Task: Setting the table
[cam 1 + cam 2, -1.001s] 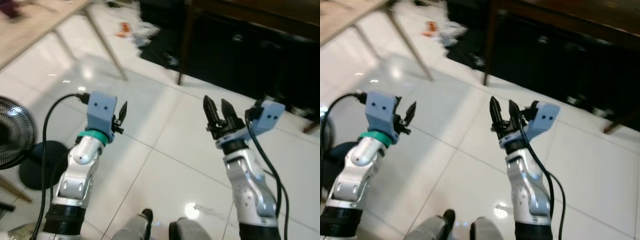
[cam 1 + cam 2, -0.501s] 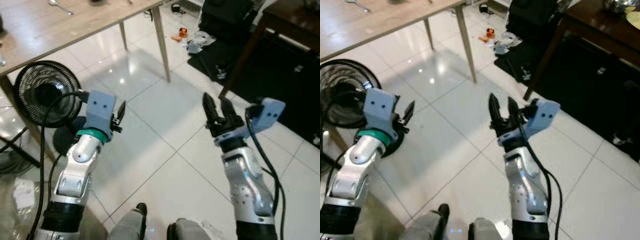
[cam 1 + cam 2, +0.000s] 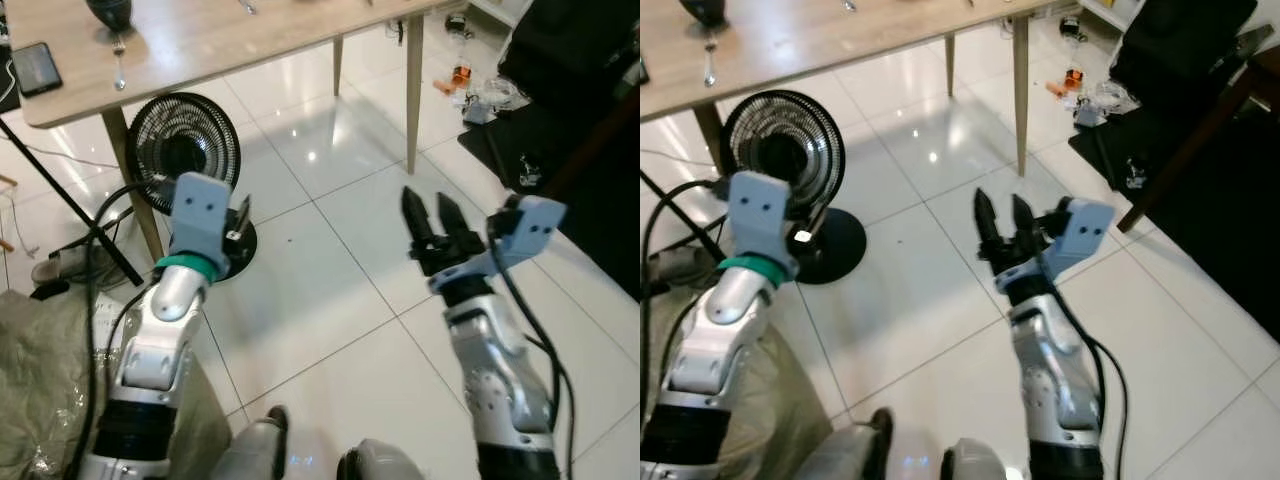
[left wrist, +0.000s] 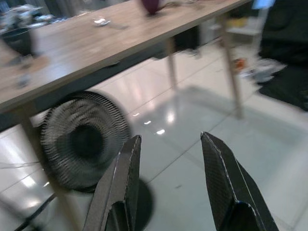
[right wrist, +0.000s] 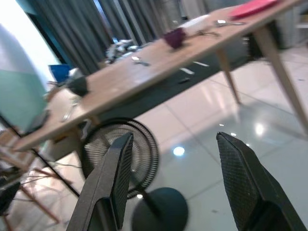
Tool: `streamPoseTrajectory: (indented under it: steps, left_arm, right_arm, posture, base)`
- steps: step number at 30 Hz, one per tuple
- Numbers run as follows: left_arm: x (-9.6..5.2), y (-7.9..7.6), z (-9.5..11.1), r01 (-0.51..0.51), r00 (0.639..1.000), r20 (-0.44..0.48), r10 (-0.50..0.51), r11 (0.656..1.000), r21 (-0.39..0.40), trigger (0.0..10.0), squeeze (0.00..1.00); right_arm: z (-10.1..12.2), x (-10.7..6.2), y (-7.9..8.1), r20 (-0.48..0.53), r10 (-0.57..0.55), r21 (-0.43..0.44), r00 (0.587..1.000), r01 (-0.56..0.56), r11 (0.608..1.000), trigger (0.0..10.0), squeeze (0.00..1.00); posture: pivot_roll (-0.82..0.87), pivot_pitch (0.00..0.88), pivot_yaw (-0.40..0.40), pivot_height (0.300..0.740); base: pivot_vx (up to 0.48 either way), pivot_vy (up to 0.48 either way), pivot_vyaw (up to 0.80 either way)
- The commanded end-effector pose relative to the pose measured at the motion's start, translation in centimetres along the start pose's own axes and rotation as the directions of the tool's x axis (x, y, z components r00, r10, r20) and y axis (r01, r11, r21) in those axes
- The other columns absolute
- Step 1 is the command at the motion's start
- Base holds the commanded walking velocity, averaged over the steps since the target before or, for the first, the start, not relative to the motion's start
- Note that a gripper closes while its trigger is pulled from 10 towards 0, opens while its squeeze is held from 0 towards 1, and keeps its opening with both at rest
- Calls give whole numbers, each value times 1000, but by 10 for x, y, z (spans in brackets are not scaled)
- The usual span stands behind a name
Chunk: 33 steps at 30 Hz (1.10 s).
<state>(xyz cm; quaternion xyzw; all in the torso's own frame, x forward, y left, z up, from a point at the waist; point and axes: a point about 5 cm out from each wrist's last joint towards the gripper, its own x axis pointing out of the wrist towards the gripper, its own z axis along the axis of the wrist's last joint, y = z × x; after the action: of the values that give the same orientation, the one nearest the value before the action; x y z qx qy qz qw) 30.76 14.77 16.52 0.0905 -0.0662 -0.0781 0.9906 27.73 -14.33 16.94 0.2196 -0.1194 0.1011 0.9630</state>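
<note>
The light wooden table (image 3: 200,45) stands ahead and to the robot's left, carrying a fork (image 3: 119,62), a phone (image 3: 37,66), a dark rounded vessel (image 3: 108,10) and, further along, a purple cup (image 5: 174,37) and a red item (image 5: 252,8). A black floor fan (image 3: 184,150) sits under its near edge on the white tiled floor (image 3: 330,260). Both arms are raised over the tiles: the left end effector (image 4: 168,178) is spread and holds nothing, and the right end effector (image 3: 430,212) is likewise parted and bare.
</note>
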Motion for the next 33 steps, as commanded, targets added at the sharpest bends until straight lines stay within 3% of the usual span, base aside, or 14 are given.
streamPoseTrajectory:
  steps: [1,18,20,33]
  left_arm:
    - [-1,0,-8,-10,999,-40,10,1000,-1,10000,0]
    - [5,4,-6,-71,997,-34,71,997,-6,10000,0]
    - [8,7,-6,-116,993,-30,116,993,1,10000,0]
    - [11,9,-3,-137,990,-22,137,991,1,10000,0]
  right_arm:
    - [-5,-3,-2,-22,-6,-1,1000,6,1000,10000,0]
    - [-4,-1,-2,-21,3,-2,1000,-3,1000,10000,0]
    - [-4,0,-1,-19,10,-11,1000,-10,1000,10000,0]
    - [-2,-1,-3,-7,-20,3,1000,20,1000,10000,0]
  posture:
    - [15,32,27,740]
    - [14,21,24,740]
    - [14,20,22,740]
    - [10,27,25,740]
  base:
    - [0,0,775]
    - [0,0,776]
    - [461,0,431]
    - [467,0,66]
